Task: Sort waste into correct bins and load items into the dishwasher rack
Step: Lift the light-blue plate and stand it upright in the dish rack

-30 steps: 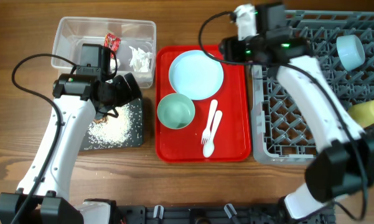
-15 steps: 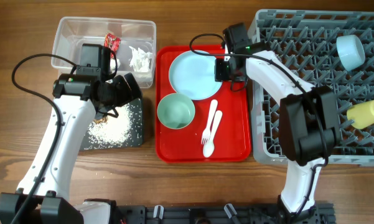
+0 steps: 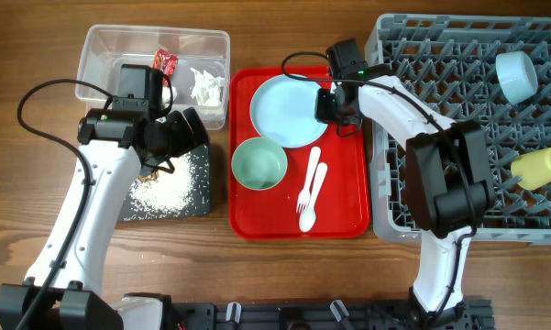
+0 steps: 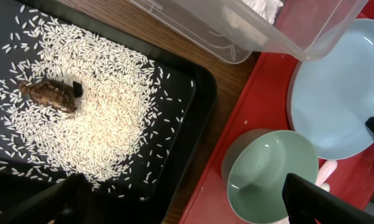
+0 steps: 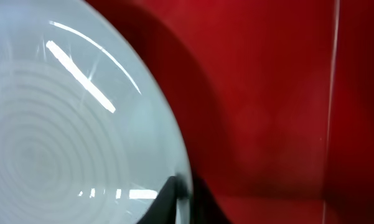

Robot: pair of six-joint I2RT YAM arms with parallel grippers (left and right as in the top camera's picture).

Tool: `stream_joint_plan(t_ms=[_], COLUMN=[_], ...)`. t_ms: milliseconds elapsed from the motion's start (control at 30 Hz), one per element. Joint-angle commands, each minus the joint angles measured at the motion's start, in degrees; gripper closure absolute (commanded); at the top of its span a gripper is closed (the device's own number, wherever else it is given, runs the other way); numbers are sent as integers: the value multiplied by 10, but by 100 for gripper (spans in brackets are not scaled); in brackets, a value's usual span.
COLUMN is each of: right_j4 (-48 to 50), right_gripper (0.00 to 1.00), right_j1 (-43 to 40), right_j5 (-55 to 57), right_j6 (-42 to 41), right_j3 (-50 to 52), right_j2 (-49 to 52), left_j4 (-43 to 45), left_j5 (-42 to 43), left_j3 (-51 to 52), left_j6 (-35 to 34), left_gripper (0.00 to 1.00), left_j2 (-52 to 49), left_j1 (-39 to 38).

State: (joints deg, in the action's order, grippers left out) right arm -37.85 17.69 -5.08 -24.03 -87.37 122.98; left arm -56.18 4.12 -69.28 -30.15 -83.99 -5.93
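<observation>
My right gripper (image 3: 329, 104) is down at the right rim of the light blue plate (image 3: 289, 110) on the red tray, shut on that rim. In the right wrist view its dark fingers (image 5: 174, 196) pinch the plate (image 5: 62, 124) edge. My left gripper (image 4: 180, 194) hangs open over the black tray (image 3: 195, 203) edge, beside the pale green bowl (image 4: 271, 171). Rice crumbs (image 4: 93, 106) and a brown lump (image 4: 50, 95) lie in the black tray. The red wrapper (image 3: 166, 62) and white tissue (image 3: 204, 84) sit in the clear tub (image 3: 105, 46). A white fork (image 3: 305, 186) and spoon (image 3: 309, 215) lie on the tray.
The grey dishwasher rack (image 3: 440, 147) fills the right side, with a light blue bowl (image 3: 515, 75) and a yellow cup (image 3: 543, 168) in it. The red tray (image 3: 344, 202) lies between the bins and the rack. The left arm crosses over the black tray.
My right arm came straight down to the plate's right rim, and its jaws went from open to shut on it. The left arm has not moved.
</observation>
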Motion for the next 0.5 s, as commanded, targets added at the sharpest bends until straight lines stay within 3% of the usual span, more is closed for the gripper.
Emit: stream_joint_plan(t_ms=[0,133,367,467], right_j4=[3,5,8,14], right_gripper=[96,96,96,96], right_j1=[-6,-30,-64,-86], right_j5=[8,12,17,89], right_j6=[-3,30,221,279], right_j3=[-13,-34,-68,-68], right_j2=[6,-37,-164,-229], left_j4=[0,0,1,5], left_j5=[-10,-10,-10,-10], left_j3=[-1,-1,-1,-1], left_j6=[-1,-1,-2,-1], left_gripper=[0,0,0,0], left_j2=[10,10,10,10], left_j1=[2,2,2,2])
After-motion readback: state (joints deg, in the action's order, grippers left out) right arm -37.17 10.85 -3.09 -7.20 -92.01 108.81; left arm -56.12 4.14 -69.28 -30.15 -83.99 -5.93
